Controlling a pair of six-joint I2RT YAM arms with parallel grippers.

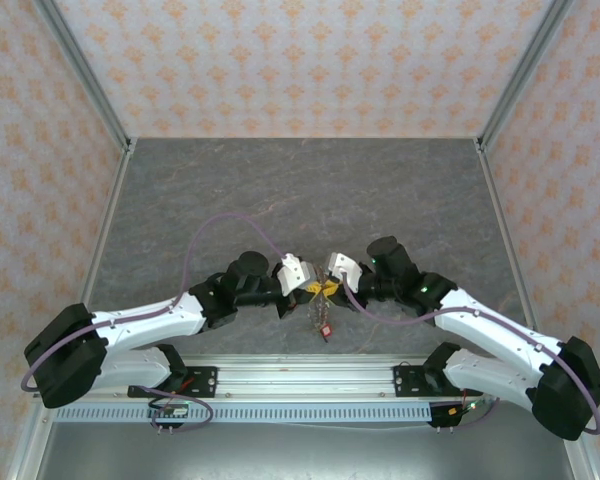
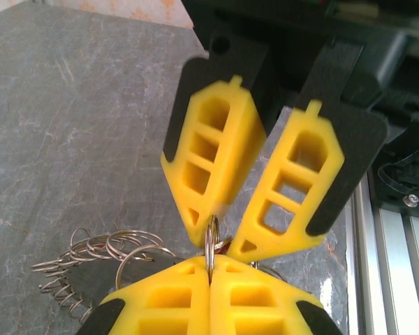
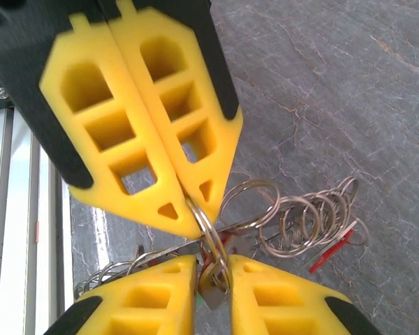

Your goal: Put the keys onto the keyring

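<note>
**Desk:** Top external first. What sits closest to the bases?

**Operator:** I see the rail (image 1: 300,378) along the near edge. Just past it, both arms fold inward and their tips meet above the grey surface (image 1: 300,190).

**Desk:** Left side?

**Operator:** On my left wrist feed, the left gripper (image 2: 209,259) has its jaws pressed together on the keyring (image 2: 209,241), which it holds edge-on.

**Desk:** And the right?

**Operator:** The right gripper (image 3: 213,269) stands tip to tip with it, jaws a narrow gap apart. That ring and 1 small metal piece (image 3: 211,296) sit between them, but I cannot tell whether they pinch. Farther out, a chain of linked rings (image 3: 307,220) and 1 red key (image 3: 329,250) trail from the held ring.
</note>
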